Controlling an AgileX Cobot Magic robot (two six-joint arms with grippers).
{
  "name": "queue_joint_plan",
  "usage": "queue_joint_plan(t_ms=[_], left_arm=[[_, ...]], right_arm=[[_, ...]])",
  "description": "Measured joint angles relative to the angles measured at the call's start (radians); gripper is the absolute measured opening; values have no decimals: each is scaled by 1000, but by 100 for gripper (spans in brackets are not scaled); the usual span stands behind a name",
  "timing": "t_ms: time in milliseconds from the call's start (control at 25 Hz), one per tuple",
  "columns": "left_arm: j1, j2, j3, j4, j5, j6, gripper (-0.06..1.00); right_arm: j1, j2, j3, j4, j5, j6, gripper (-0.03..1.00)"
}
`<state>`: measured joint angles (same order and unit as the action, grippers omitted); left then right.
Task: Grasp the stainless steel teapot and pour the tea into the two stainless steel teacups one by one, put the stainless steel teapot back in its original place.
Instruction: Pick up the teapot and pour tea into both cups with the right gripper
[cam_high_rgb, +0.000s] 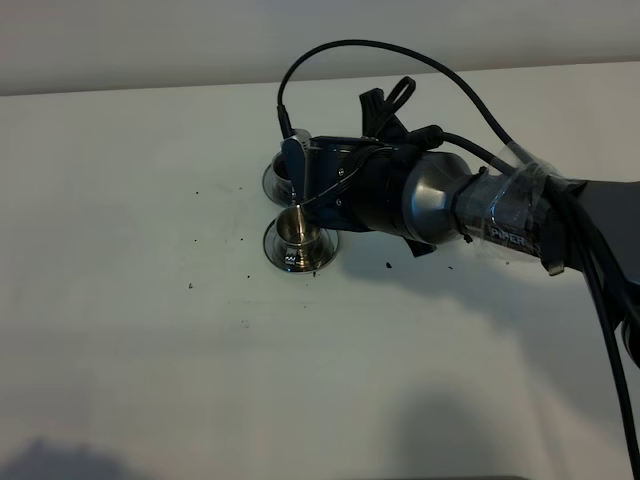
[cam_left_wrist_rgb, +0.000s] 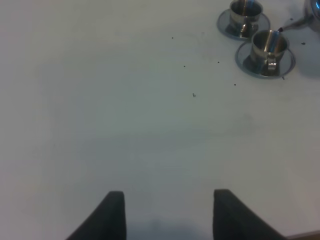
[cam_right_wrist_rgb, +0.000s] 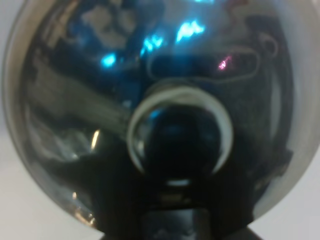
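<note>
The right claw (cam_high_rgb: 318, 175) is clamped on the stainless steel teapot (cam_right_wrist_rgb: 160, 100), spout over one teacup (cam_high_rgb: 297, 232); left claw (cam_left_wrist_rgb: 168, 192) apart, empty.

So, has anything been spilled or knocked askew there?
Only small dark specks scattered on the table around the near cup and far cup, perhaps spilled bits; too small to tell what. Both cups stand upright, and the teapot leans its spout over the near one, as for pouring.
</note>
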<state>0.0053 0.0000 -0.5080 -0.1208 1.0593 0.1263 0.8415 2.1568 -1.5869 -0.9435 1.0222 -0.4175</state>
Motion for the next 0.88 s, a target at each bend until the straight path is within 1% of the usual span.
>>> queue_joint_plan(t_ms=[120, 360, 640, 880], left_arm=[[0, 0, 0, 0, 0, 0, 43], [0, 0, 0, 0, 0, 0, 43], [0, 0, 0, 0, 0, 0, 43], [0, 0, 0, 0, 0, 0, 43]], right_arm=[[0, 0, 0, -25, -16, -26, 18], [0, 0, 0, -52, -15, -80, 18], [0, 0, 0, -117, -20, -96, 18], [0, 0, 0, -138, -24, -125, 18]])
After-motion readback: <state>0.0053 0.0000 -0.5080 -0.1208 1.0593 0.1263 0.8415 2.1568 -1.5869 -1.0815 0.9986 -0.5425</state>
